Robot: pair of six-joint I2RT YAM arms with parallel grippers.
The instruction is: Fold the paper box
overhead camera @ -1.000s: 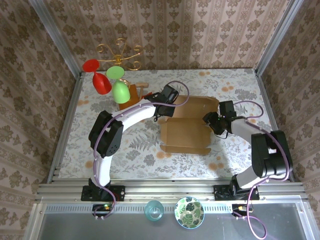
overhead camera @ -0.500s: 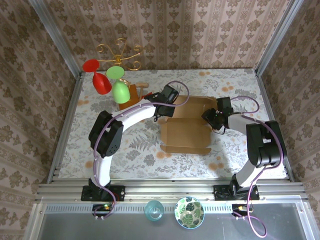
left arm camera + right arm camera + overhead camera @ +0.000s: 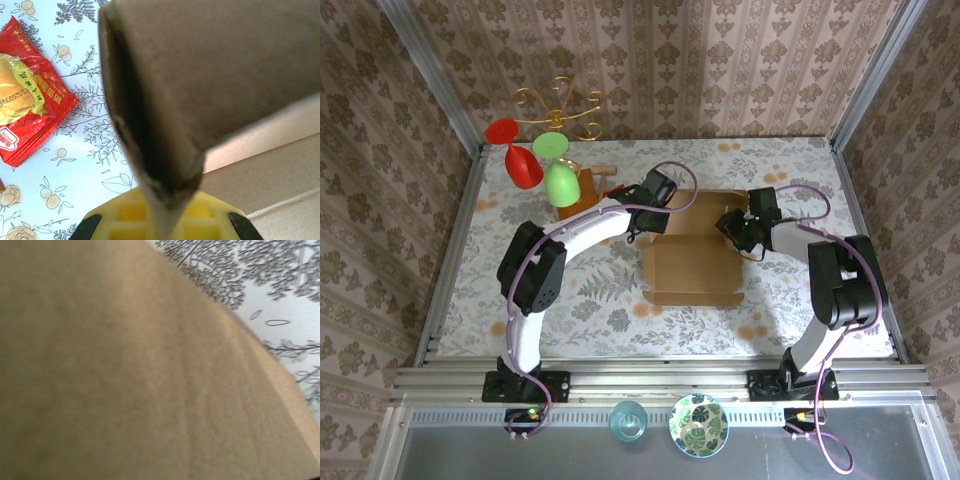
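Clamping a raised flap of the flat brown corrugated-cardboard paper box (image 3: 690, 270) was the clenched left hand (image 3: 645, 226) | right hand (image 3: 732, 228) sat at its right flap, grasp untellable | box lay at centre of bench (image 3: 600, 300).

We look straight at a raised flap of the paper box (image 3: 210, 65). Its dark corrugated edge runs down into our left hand (image 3: 165, 222), and the yellow fingers (image 3: 125, 220) are pinched on either side of it. A paler cardboard panel (image 3: 270, 170) lies at lower right. A red snack packet (image 3: 30, 100) lies flat on the floral tabletop (image 3: 85, 150), apart from the box.
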